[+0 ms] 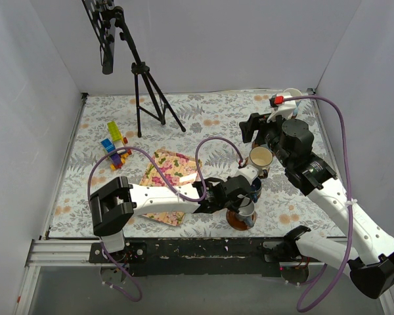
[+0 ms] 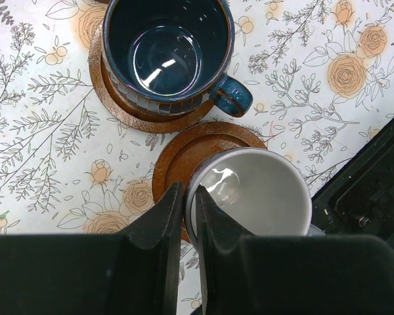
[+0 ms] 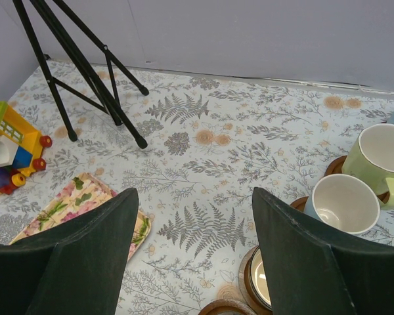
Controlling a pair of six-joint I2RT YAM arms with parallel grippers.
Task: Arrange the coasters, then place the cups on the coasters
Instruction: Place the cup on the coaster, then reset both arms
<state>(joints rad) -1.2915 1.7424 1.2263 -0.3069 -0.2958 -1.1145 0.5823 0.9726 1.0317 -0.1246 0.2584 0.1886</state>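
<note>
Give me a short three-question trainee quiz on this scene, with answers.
1. True or false: the right gripper has its jaws shut on a cup.
2. The left gripper pinches the rim of: A) a colourful toy block, B) the grey-white ceramic mug, C) the floral cloth mat.
3. What does the dark navy ceramic mug stand on?
Key: 1 false, its jaws are open and empty. 2 B. 3 a round reddish-brown wooden coaster.

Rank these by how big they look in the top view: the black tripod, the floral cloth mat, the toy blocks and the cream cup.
1. Black tripod, though it rises toward the camera.
2. Floral cloth mat, partly covered by the left arm.
3. Toy blocks.
4. Cream cup.
</note>
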